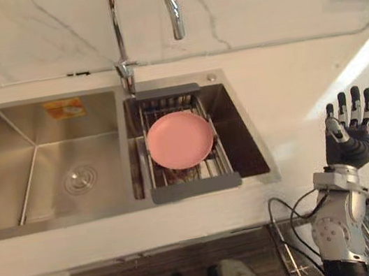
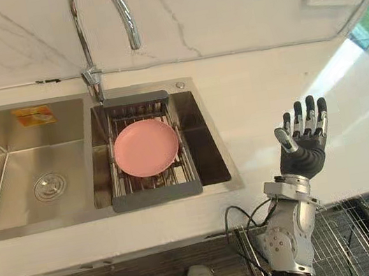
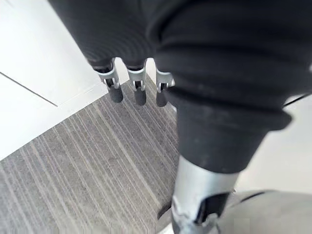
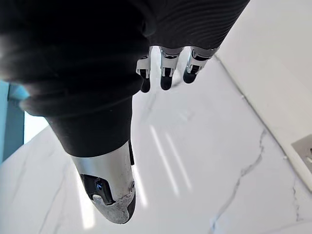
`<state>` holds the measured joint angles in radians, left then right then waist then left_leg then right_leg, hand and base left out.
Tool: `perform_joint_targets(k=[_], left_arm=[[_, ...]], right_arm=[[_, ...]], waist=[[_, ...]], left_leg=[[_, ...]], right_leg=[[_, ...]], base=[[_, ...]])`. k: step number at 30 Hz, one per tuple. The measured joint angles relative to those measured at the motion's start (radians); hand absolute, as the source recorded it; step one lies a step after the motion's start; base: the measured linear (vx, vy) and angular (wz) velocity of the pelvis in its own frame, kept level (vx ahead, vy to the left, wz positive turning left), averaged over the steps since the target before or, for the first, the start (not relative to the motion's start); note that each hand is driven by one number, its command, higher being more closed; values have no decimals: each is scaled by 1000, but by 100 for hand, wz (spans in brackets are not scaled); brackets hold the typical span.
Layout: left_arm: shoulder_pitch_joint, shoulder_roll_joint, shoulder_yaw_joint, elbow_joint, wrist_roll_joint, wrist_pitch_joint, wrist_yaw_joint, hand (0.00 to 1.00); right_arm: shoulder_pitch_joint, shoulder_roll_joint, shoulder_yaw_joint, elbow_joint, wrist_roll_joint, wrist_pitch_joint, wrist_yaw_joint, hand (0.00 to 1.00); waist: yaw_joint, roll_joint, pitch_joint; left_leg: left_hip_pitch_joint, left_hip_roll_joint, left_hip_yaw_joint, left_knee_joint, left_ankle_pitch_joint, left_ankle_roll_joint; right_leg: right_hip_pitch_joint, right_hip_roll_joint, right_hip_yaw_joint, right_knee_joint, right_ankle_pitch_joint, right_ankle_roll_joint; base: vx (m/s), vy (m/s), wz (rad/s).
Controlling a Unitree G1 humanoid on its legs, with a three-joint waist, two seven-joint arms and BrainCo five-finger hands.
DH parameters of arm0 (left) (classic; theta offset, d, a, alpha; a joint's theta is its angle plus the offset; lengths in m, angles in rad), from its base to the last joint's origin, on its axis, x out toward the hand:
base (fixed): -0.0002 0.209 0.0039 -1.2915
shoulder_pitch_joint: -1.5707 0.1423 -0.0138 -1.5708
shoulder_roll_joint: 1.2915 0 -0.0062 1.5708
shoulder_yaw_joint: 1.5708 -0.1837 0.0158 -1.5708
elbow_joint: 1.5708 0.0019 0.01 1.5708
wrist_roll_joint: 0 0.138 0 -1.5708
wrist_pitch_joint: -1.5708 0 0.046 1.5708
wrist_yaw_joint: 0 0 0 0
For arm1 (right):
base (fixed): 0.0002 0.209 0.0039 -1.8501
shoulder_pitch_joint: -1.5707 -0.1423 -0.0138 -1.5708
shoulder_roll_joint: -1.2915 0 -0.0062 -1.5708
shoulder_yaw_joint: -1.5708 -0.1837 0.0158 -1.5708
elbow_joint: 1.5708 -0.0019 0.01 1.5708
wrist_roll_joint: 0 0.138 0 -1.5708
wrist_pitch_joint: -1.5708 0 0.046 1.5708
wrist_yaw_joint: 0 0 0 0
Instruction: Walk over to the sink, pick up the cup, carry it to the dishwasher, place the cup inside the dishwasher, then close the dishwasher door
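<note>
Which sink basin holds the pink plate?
The right basin: the plate lies on a rack in it. The left basin shows just its drain.

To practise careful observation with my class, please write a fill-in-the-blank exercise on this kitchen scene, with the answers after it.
1. The plate on the rack is ____ in colour.
2. The rack sits in the ____ basin of the sink.
3. The right hand, above the counter, is ____ and holds nothing.
Missing words: pink; right; open.
</note>
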<state>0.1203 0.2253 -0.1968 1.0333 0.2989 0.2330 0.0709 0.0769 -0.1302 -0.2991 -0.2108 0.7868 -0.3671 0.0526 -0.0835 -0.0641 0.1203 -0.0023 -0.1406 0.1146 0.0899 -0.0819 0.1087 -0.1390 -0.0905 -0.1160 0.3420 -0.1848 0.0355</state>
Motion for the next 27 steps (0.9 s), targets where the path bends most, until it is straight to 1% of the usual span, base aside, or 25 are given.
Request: perform_joint_targets(k=[2, 4, 7, 8, 11, 14, 15, 17, 18, 19, 21, 22, 24, 25, 26, 27], left_arm=[[13, -2, 0, 0, 0, 0, -8, 0], [16, -3, 1, 0, 0, -2, 11, 0], [9, -6, 5, -4, -8, -4, 39, 0], [38, -35, 81, 0, -22, -31, 59, 0], [38, -34, 81, 0, -22, -31, 60, 0], [38, -34, 88, 0, -36, -30, 60, 0], [33, -34, 102, 0, -67, -25, 61, 0], [26, -38, 117, 0, -116, -8, 60, 0], [26, -38, 117, 0, -125, -3, 59, 0], [25, -38, 116, 0, -141, 1, 60, 0], [16, -41, 115, 0, -161, 1, 61, 0], [11, -41, 115, -2, -171, -3, 52, 0], [6, -39, 113, -7, -205, 5, 50, 0], [0, -36, 110, -12, -263, 28, 59, 0], [3, -32, 110, -12, -305, 41, 63, 0], [5, -31, 110, -12, -316, 42, 66, 0]], right_arm=[[-7, 0, -6, 0, 2, 0, 1, 0], [-7, 0, -17, 0, -11, -1, -2, 0], [-6, 0, -26, 0, 1, -2, 0, 0], [29, -39, -25, -2, 14, 5, 120, 0], [29, -39, -25, -2, 14, 5, 120, 0], [29, -39, -16, -2, 14, 9, 120, 0], [28, -39, -15, -2, 14, 23, 119, 0], [24, -39, -6, -2, 10, 41, 115, 0], [22, -40, 5, -2, 9, 47, 109, 0], [20, -39, 25, -2, 8, 60, 96, 0], [18, -39, 50, 6, 5, 74, 68, 0], [17, -39, 63, 20, -18, 90, 49, 0], [17, -39, 68, 48, -71, 114, 25, 0], [17, -40, 67, 61, -141, 127, 23, 0], [17, -42, 66, 75, -209, 134, 24, 0], [18, -46, 66, 75, -247, 136, 26, 0]], waist=[[-1, 0, -1], [-1, 0, -3], [-9, 1, -9], [-26, 25, -35], [-25, 25, -35], [-17, 23, -33], [-8, 19, -29], [7, 16, -25], [11, 15, -25], [22, 15, -25], [27, 18, -23], [27, 20, -23], [35, 23, -24], [37, 25, -22], [38, 25, -22], [37, 26, -22]], left_leg=[[24, 14, 16, 11, -16, -22], [45, 22, 26, 13, -22, -32], [47, 22, 36, 10, -22, -33], [48, 61, 104, -96, 27, -33], [48, 61, 104, -96, 27, -33], [39, 65, 103, -86, 26, -33], [27, 69, 104, -64, 22, -35], [7, 78, 105, -31, 10, -39], [3, 82, 105, -23, 9, -41], [2, 87, 105, -19, 7, -44], [0, 95, 100, -12, 2, -52], [-3, 102, 101, 1, -7, -65], [-14, 114, 105, 15, -15, -77], [-14, 121, 109, 16, -16, -81], [-10, 125, 111, 16, -14, -87], [-6, 127, 113, 15, -12, -88]], right_leg=[[37, 17, 12, -22, 10, -14], [55, 26, 26, -28, 14, -21], [59, 29, 45, -48, 14, -21], [39, 71, 54, -124, 91, -12], [39, 71, 54, -124, 91, -12], [40, 71, 46, -134, 90, -14], [41, 66, 29, -140, 89, -18], [46, 47, -48, -147, 91, -23], [50, 41, -77, -149, 92, -24], [55, 30, -125, -152, 93, -25], [64, 23, -175, -152, 91, -27], [70, 21, -197, -150, 79, -39], [69, 17, -233, -142, 68, -41], [68, 15, -249, -137, 61, -44], [66, 12, -258, -126, 54, -48], [66, 12, -259, -119, 54, -46]], base=[[189, -49, -26], [155, -35, -28], [98, -16, -18], [35, -1, -10], [0, 0, 0], [1, -2, 1], [7, -8, 4], [15, -18, 4], [17, -35, 4], [6, -54, 9], [1, -71, 18], [7, -93, 20], [10, -103, 8], [22, -112, -2], [29, -113, -2], [68, -123, 0]])
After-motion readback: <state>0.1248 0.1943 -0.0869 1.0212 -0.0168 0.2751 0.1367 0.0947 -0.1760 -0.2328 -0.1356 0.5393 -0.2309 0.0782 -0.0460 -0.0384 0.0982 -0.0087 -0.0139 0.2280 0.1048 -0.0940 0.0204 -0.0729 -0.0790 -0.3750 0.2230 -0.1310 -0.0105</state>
